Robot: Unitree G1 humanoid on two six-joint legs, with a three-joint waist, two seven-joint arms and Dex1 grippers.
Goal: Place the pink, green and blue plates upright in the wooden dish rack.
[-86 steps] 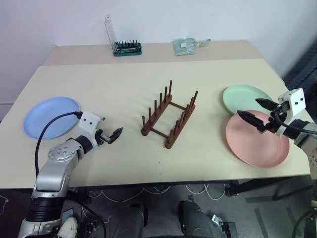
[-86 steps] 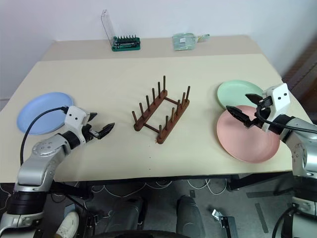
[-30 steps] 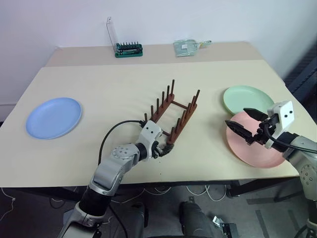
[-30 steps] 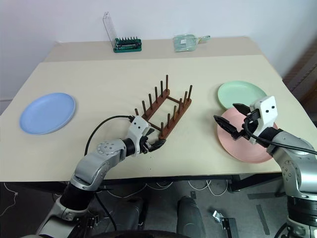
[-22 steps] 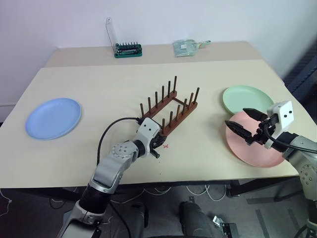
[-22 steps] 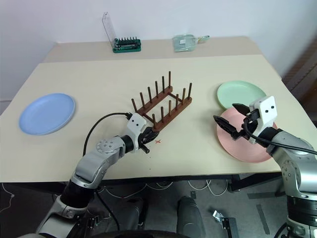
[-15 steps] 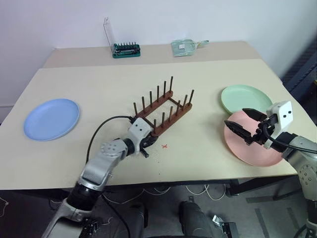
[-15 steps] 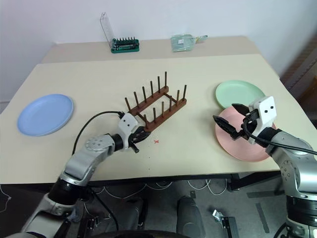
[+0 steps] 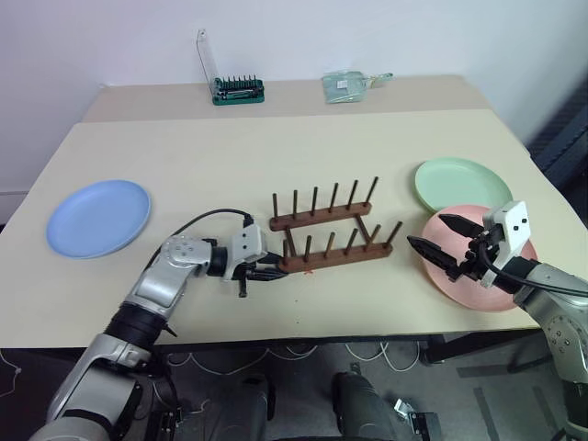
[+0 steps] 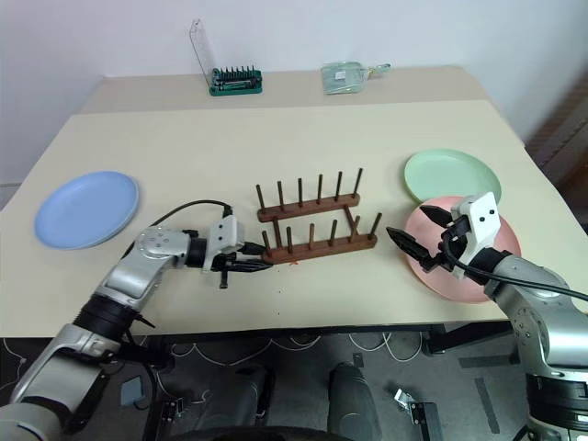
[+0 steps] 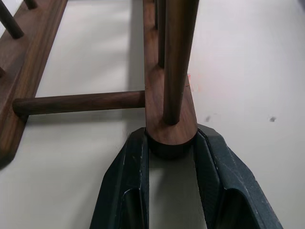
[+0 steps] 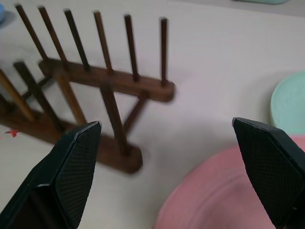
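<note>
Left eye view shows a big tan table (image 9: 184,303). The pink plate (image 9: 459,292) lies flat at the right near edge, and the green plate (image 9: 459,182) lies just behind it, touching or slightly under it. The blue plate (image 9: 98,217) lies flat far off on the left side. The wooden dish rack (image 9: 333,237) stands in the middle, its two rows of pegs running left to right. No plate is in it yet.

The left gripper (image 9: 272,271) pinches the left end of the rack's near rail (image 11: 169,131), with its fingers closed snugly on the wood. The right gripper (image 9: 439,244) hangs wide open over the left edge of the pink plate, holding nothing.

What could go wrong: if the left arm pulls sideways, the light rack may twist or tip. The flat plate could also slide away when the open fingers try to catch its thin edge.
</note>
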